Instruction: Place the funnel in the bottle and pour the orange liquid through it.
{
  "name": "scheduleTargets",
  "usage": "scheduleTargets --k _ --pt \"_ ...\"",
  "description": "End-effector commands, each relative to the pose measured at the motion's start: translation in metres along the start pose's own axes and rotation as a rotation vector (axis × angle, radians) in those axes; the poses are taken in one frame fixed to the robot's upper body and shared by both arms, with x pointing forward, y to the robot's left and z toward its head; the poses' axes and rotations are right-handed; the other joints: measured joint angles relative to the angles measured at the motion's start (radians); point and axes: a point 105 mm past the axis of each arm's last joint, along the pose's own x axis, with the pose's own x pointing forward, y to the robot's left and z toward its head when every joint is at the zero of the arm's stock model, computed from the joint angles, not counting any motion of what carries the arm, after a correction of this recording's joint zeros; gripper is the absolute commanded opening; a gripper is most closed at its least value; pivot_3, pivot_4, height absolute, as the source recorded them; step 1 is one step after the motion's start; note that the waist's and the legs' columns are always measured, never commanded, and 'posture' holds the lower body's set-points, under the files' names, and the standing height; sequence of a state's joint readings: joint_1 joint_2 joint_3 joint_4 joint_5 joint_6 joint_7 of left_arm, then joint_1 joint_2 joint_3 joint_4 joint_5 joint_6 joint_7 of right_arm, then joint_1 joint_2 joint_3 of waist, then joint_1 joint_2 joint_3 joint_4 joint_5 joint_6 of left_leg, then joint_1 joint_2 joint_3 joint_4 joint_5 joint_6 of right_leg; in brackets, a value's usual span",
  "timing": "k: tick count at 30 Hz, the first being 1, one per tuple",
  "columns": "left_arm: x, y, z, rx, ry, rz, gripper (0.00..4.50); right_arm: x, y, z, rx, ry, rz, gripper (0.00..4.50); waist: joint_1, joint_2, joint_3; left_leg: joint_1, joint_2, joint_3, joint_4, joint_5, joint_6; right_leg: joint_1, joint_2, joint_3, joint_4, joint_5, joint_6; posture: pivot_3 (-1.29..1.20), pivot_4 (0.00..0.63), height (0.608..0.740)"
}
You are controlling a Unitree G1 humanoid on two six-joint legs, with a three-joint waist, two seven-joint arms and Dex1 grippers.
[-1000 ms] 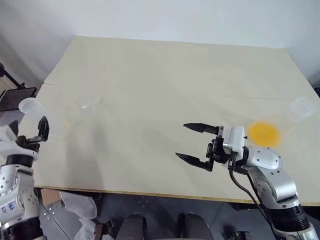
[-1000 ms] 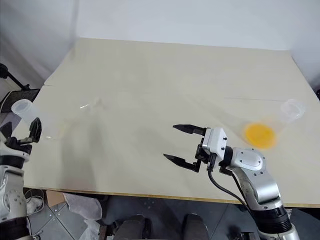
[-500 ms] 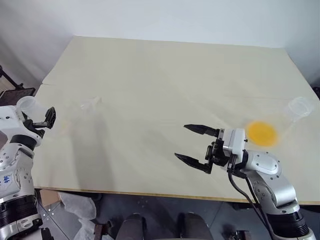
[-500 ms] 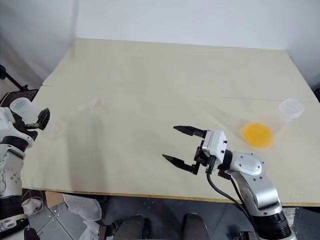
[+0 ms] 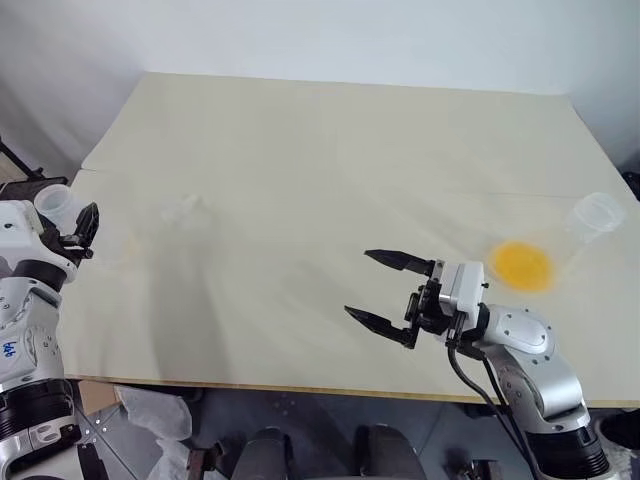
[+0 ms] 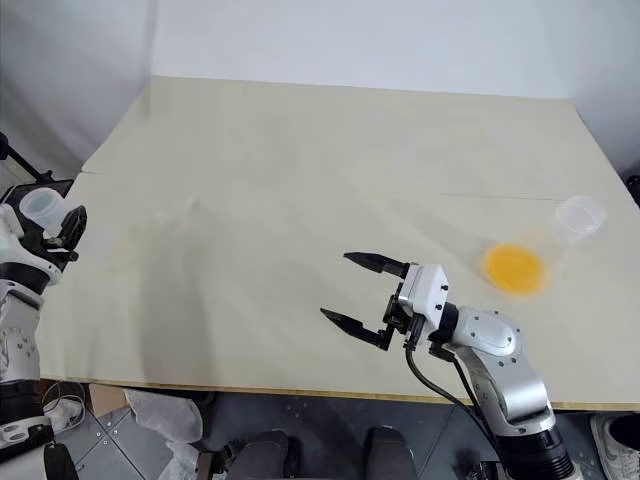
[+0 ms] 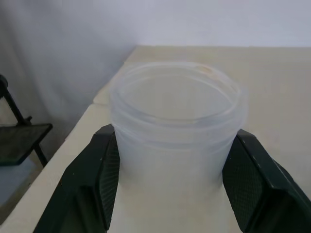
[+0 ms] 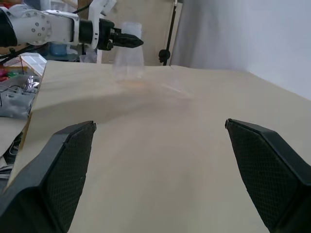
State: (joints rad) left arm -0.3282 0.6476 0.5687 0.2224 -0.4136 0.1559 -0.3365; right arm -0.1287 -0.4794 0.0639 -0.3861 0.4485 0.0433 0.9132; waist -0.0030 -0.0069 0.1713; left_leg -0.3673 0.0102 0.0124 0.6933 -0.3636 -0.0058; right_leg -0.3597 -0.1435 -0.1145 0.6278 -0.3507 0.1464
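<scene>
No readable text

No word, label, brand, number or sign can be read on anything here; a few small blue marks show on the left arm's casing, too small to make out.

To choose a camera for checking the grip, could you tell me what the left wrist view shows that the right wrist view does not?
Left wrist view: the bottle neck close up, with black fingers against its two sides. Right wrist view: the open right claw, and far off the left claw at the bottle. Both: the bottle and the table.
</scene>
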Motion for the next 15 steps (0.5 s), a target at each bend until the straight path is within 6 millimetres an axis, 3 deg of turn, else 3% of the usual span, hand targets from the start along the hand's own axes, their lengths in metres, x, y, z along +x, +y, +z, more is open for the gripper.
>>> scheduleTargets --k 1,3,4,5,8,10,12,15 --pt "0.002 -0.024 0.047 -0.008 -0.219 -0.149 2.59 -0.003 0.001 0.009 -0.033 -0.021 -0.018 4.5 0.002 0.0 0.0 0.0 0.0 0.0 0.0 0.0 0.0 0.0 0.0 0.0 0.0 0.0 0.0 0.0 0.15 0.74" --pt "0.005 -0.066 0.073 -0.046 -0.278 -0.405 2.59 -0.015 -0.003 0.011 -0.046 0.006 -0.06 4.5 0.008 -0.001 0.001 -0.001 0.0 -0.001 0.0 0.0 0.0 0.0 0.0 -0.001 0.0 0.0 0.0 0.0 0.15 0.74" --pt "0.004 -0.084 0.081 -0.063 -0.287 -0.517 2.59 -0.02 -0.005 0.012 -0.05 0.018 -0.08 4.5 0.013 -0.001 0.001 -0.003 0.0 -0.002 0.002 0.0 0.0 0.0 0.0 -0.002 0.0 0.0 0.0 0.0 0.15 0.74" --pt "0.005 -0.114 0.083 -0.037 -0.256 -0.692 2.59 -0.031 -0.008 0.012 -0.056 0.047 -0.119 4.5 0.019 -0.001 0.001 -0.003 -0.001 -0.002 0.002 0.0 0.0 0.001 -0.001 -0.002 0.0 0.0 0.001 0.0 0.15 0.74" --pt "0.007 -0.177 0.077 -0.007 -0.158 -1.045 2.59 -0.062 -0.012 0.009 -0.072 0.135 -0.215 4.5 0.029 0.0 0.0 -0.003 -0.006 -0.001 0.002 0.0 0.0 0.003 -0.003 -0.002 0.0 0.001 0.001 0.0 0.15 0.74" --pt "0.01 -0.2 0.072 0.021 -0.132 -1.16 2.59 -0.076 -0.013 0.008 -0.082 0.174 -0.259 4.5 0.028 0.001 0.001 -0.002 -0.008 0.0 0.001 0.0 0.001 0.004 -0.003 -0.002 0.0 0.001 0.001 0.0 0.15 0.74" --pt "0.012 -0.24 0.064 0.035 -0.122 -1.309 2.59 -0.1 -0.014 0.009 -0.1 0.232 -0.336 4.5 0.025 0.001 0.001 -0.002 -0.008 0.001 0.0 0.0 0.001 0.004 -0.003 -0.002 0.0 0.001 0.001 0.0 0.15 0.74" --pt "0.014 -0.275 0.057 0.066 -0.13 -1.424 2.59 -0.119 -0.012 0.012 -0.117 0.278 -0.407 4.5 0.023 0.001 0.001 -0.002 -0.008 0.004 -0.001 0.0 0.002 0.002 -0.003 -0.002 -0.001 0.001 0.001 0.0 0.15 0.74"
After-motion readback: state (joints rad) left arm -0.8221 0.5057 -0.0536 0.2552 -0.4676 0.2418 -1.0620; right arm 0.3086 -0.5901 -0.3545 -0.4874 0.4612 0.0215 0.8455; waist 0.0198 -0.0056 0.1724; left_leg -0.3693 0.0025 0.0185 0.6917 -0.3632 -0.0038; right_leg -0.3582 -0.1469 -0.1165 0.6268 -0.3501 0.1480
